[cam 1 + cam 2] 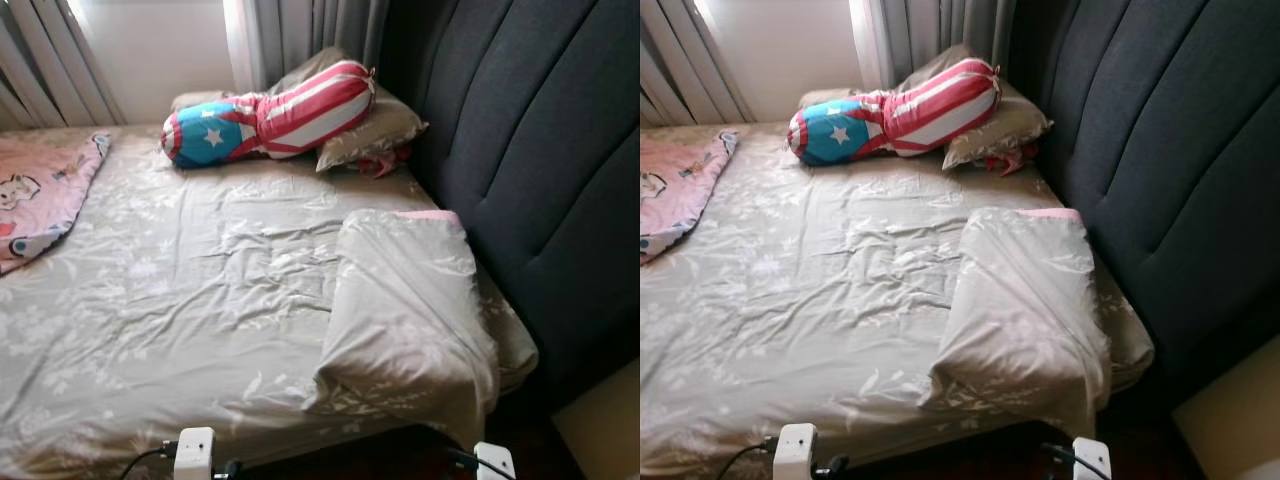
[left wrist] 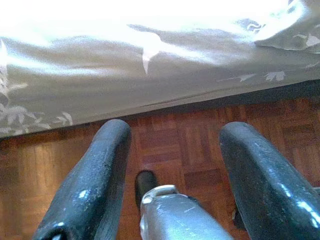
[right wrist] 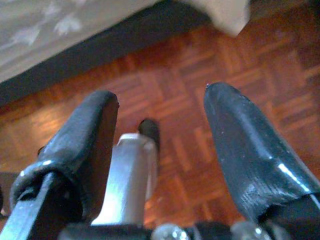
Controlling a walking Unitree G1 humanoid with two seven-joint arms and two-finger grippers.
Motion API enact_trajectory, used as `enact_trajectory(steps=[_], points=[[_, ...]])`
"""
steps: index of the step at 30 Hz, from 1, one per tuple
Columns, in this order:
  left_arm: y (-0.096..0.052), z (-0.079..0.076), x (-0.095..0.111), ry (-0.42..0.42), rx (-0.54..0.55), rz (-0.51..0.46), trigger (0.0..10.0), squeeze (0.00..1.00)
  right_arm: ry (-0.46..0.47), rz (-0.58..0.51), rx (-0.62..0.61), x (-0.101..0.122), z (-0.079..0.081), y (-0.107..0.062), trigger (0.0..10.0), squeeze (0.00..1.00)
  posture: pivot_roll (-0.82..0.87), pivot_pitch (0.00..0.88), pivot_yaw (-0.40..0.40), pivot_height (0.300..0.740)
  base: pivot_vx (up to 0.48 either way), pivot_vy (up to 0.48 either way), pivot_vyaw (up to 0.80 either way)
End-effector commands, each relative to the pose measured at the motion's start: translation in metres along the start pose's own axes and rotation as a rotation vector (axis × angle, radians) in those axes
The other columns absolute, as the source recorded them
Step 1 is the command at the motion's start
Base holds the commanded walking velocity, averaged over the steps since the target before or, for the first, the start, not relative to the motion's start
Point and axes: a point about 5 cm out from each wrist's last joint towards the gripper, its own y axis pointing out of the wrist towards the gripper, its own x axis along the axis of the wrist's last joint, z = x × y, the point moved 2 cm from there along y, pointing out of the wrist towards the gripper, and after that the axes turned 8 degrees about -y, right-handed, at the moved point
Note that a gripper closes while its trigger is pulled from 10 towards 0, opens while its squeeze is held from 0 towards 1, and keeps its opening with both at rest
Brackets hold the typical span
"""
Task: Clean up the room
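Observation:
A bed (image 1: 200, 300) with a beige leaf-print sheet lies before me. A pillow (image 1: 405, 310) in the same print lies near the bed's right front corner, by the dark headboard (image 1: 530, 170). A stars-and-stripes bolster (image 1: 270, 120) rests on another pillow (image 1: 375, 130) at the far end. A pink blanket (image 1: 40, 190) lies at the left edge. My left gripper (image 2: 175, 145) hangs open over the parquet floor beside the bed's edge. My right gripper (image 3: 160, 110) is open too, high above the floor, with nothing between its fingers.
Curtains (image 1: 300, 35) hang behind the bed's far end. Something red (image 1: 380, 160) is tucked beside the far pillow. Parquet floor (image 2: 170, 145) runs along the bed's near side. A pale piece of furniture (image 1: 600, 420) stands at the right, past the headboard.

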Motion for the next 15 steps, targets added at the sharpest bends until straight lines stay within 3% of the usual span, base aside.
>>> enact_trajectory(steps=[1, 15], points=[[-0.0034, 0.0116, -0.0063, 0.003, 0.036, 0.027, 10.0, 0.00, 0.012, 0.004, 0.017, -0.0033, 0.0084, 0.0005, 10.0, 0.00, 0.06, 0.000, -0.040, 0.740, 0.000, 0.000, 0.00], [-0.0037, 0.0116, -0.0088, -0.010, 0.039, 0.041, 10.0, 0.00, 0.007, 0.008, 0.014, -0.0030, 0.0081, 0.0006, 10.0, 0.00, 0.06, 0.006, -0.041, 0.740, 0.018, 0.000, 0.00]])
